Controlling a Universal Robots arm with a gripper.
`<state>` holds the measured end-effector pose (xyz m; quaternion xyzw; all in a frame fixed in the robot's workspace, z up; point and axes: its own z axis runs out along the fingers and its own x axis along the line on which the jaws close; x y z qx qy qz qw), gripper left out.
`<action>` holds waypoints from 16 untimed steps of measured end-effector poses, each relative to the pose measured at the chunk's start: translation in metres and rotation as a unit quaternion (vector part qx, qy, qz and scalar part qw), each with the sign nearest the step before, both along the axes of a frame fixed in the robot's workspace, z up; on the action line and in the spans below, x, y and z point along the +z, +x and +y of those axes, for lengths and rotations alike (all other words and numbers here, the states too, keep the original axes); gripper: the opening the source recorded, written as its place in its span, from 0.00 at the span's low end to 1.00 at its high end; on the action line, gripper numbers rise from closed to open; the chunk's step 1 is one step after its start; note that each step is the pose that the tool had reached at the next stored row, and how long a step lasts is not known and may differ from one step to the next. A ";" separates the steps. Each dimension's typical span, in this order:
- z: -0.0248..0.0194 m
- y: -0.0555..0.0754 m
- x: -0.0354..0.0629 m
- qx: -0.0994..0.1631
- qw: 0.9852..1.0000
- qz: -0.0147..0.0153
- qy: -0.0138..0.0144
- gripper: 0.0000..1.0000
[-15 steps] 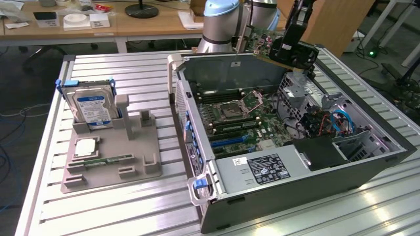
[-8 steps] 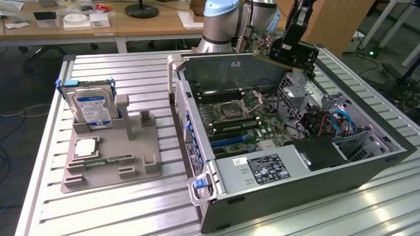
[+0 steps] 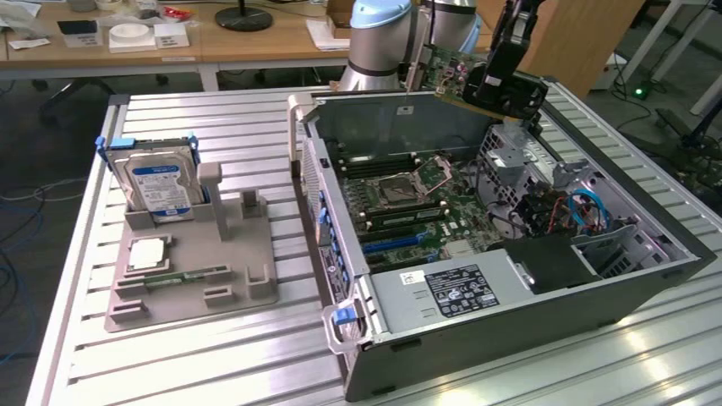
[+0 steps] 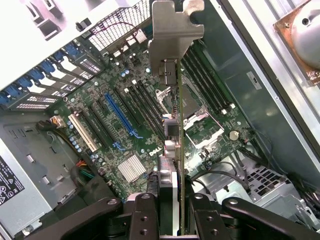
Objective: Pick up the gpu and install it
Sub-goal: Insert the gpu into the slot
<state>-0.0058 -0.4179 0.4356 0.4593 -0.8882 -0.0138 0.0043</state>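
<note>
Table: a slatted silver aluminium table [image 3: 226, 355] is carrying the whole setup.
Case: an open grey steel computer case [image 3: 508, 330] is lying on its side toward the exterior view's right, its inside facing up.
Arm: a silver and pale-blue robot arm [image 3: 378, 38] is reaching over the far end of the case.
Tray: a grey moulded plastic tray [image 3: 215, 288] is sitting on the exterior view's left, with a silver hard drive with a blue-white label [image 3: 161, 188] standing in it.
Board: a green motherboard [image 3: 418, 211] is lying flat on the case floor.
Gripper: the black two-finger gripper [image 4: 175, 220] is hanging above the case, jaws clenched on the card's two faces.
Card: the gpu [image 3: 457, 76], a thin green circuit card with a black cooler and a silver end bracket, is hanging in the air over the motherboard, touching nothing but the fingers.
Slot: a long blue expansion slot [image 4: 120, 115] is lying open below, off to one side of the card.
Handling: probably light and stiff but fragile. Gripping the flat faces near the upper edge, as here, is leaving the connector edge free. Twisting could be risking a crack.
</note>
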 end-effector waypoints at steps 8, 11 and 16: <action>0.0000 0.000 0.0000 0.004 1.000 0.000 0.000 0.28; 0.0000 0.000 0.0000 0.006 1.000 0.000 0.000 0.28; 0.0000 0.000 0.0000 0.008 1.000 0.000 0.000 0.28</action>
